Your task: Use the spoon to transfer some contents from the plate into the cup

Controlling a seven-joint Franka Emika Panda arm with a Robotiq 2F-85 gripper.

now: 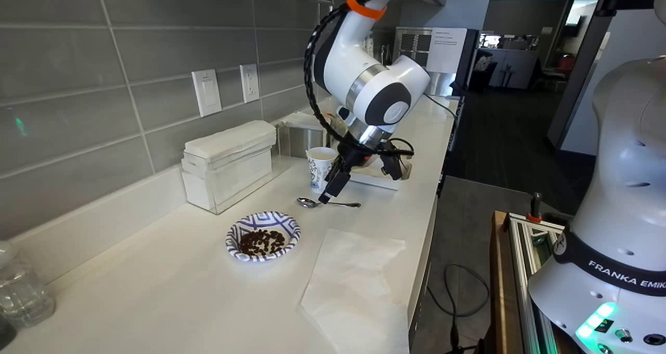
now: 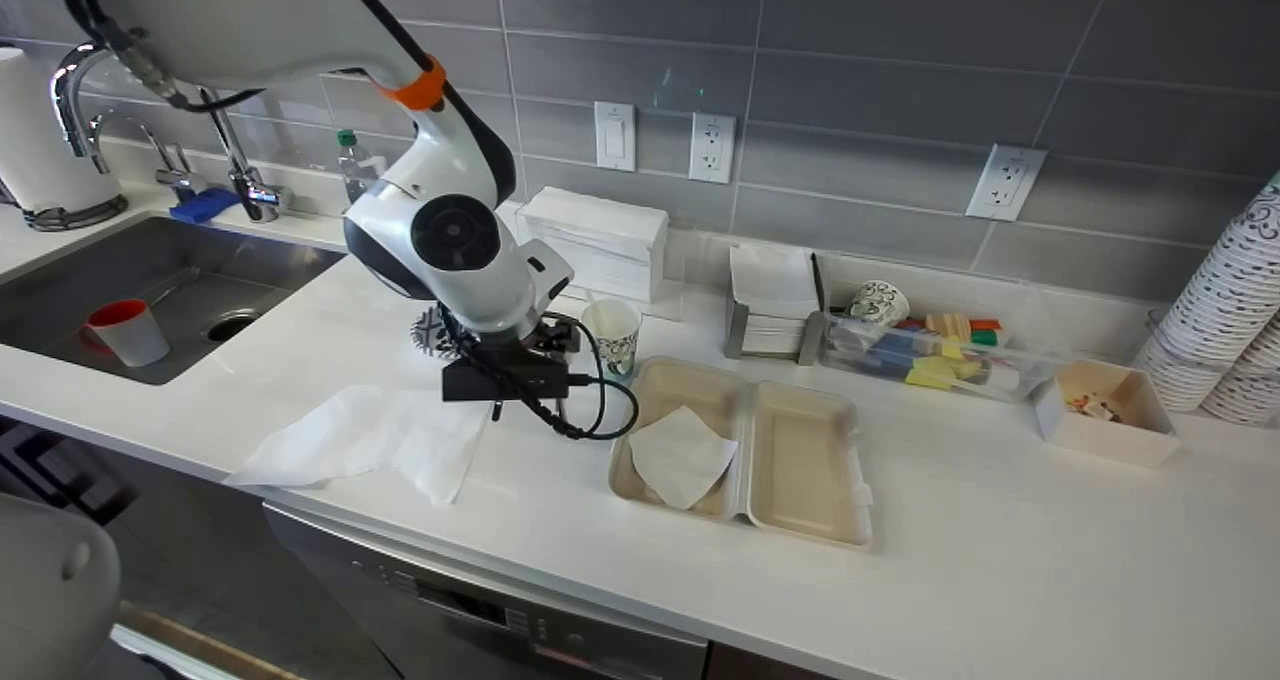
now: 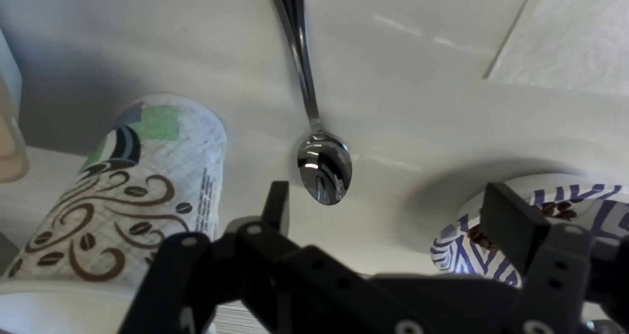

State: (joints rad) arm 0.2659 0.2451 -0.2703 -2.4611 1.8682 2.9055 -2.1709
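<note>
The shiny metal spoon (image 1: 308, 202) lies on the counter between plate and cup; its bowl (image 3: 324, 169) shows in the wrist view with the handle running up. The bowl-like white plate with blue patterned rim (image 1: 237, 228) holds the brown bits (image 1: 263, 242); an arm part mostly hides the plate (image 2: 430, 332) in an exterior view. The white printed paper cup (image 1: 317, 172) stands upright behind the spoon; it also shows in the wrist view (image 3: 147, 191). My gripper (image 1: 361, 183) is wide open and empty above the spoon; its fingers (image 3: 393, 209) straddle no object.
A white napkin sheet (image 1: 359, 281) lies beside the plate. An open takeout box (image 2: 808, 460) is near the cup. Napkin holders (image 1: 229, 166), (image 2: 772, 305), an organizer box (image 2: 940, 350) and stacked cups (image 2: 1215, 300) line the wall. A sink (image 2: 230, 260) lies beyond.
</note>
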